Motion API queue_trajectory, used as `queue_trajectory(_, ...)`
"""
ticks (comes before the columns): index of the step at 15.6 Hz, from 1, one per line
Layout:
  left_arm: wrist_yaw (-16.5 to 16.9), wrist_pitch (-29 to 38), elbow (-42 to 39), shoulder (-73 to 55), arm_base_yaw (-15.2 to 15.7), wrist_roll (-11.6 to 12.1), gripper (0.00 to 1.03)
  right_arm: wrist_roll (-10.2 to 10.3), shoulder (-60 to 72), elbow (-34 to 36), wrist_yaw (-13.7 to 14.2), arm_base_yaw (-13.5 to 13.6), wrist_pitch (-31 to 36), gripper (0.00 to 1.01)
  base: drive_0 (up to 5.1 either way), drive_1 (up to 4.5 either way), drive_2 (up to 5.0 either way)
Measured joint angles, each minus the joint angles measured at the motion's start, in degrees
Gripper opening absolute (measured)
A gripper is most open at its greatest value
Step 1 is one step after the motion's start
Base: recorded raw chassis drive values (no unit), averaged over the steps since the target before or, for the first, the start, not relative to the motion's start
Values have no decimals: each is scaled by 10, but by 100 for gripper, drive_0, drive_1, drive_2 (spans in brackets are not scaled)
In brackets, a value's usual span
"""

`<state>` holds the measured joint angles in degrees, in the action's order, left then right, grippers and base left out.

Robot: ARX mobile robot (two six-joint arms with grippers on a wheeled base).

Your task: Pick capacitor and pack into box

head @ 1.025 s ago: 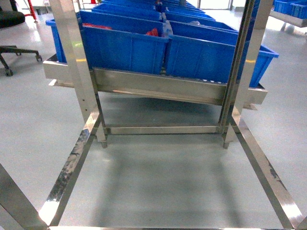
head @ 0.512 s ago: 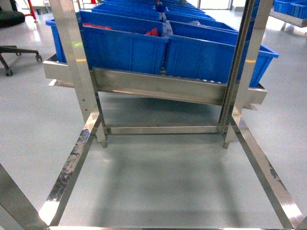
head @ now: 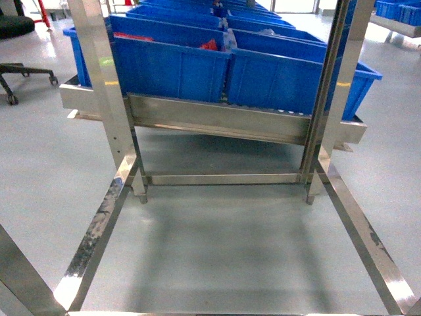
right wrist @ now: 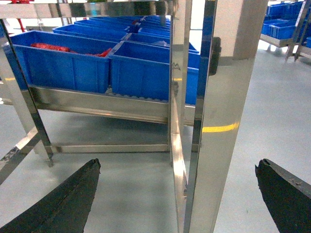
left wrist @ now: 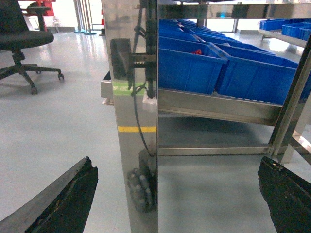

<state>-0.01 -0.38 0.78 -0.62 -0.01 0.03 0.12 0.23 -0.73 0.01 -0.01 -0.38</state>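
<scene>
No capacitor can be made out in any view, and the box is out of view. Blue plastic bins (head: pixel 171 66) sit in rows on a tilted steel rack shelf; red items (head: pixel 209 45) lie in one of them, too small to identify. My left gripper (left wrist: pixel 177 194) is open, its dark fingertips (left wrist: pixel 73 199) spread wide on either side of a steel post (left wrist: pixel 136 145), holding nothing. My right gripper (right wrist: pixel 177 194) is open as well, fingers (right wrist: pixel 68 199) wide apart around another steel upright (right wrist: pixel 214 145). Neither gripper shows in the head view.
A steel rack frame (head: pixel 217 178) with uprights (head: pixel 105 85) and floor rails (head: pixel 362 230) stands ahead on the grey floor. More blue bins (right wrist: pixel 68 63) fill the shelf. An office chair (left wrist: pixel 24 43) stands at left.
</scene>
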Motion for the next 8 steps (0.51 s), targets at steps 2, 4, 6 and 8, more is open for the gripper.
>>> queue_trajectory(2,-1,1,0,0,0,0,98,0,0,0,0,0,1,98,0,0,0)
queue_trajectory(4,1,0,0,0,0,0,98,0,0,0,0,0,0,98,0,0,0)
queue_trajectory(6,0,0,0,0,0,-1,98,0,0,0,1,0,0,98,0,0,0)
queue_trajectory(8,1,1,0,0,0,0,98,0,0,0,1,0,1,98,0,0,0)
